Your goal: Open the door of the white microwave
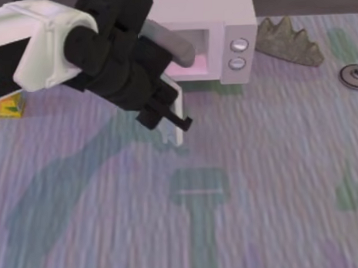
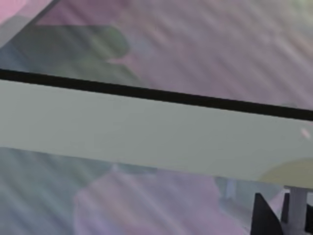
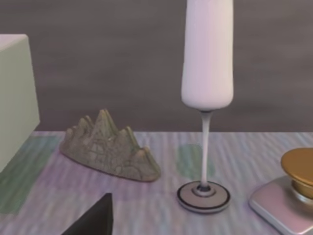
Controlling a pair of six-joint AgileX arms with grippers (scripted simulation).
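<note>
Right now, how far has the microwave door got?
Done: the flat white door has swung out from the boxy white microwave, standing edge-on toward the camera with the pink cavity exposed. In hand: the left gripper sits against the door's outer end. Left: perhaps a little more swing, then letting go. The right arm is out of the top view.

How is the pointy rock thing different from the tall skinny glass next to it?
The rock ornament is brownish grey, the tall glass pale white. The rock ornament is low, wide and jagged with several peaks; the tall glass is smooth and slim, standing upright on a thin stem and round foot. The rock ornament sits nearer the white microwave than the tall glass does. Both rest on the table, untouched by either gripper.
</note>
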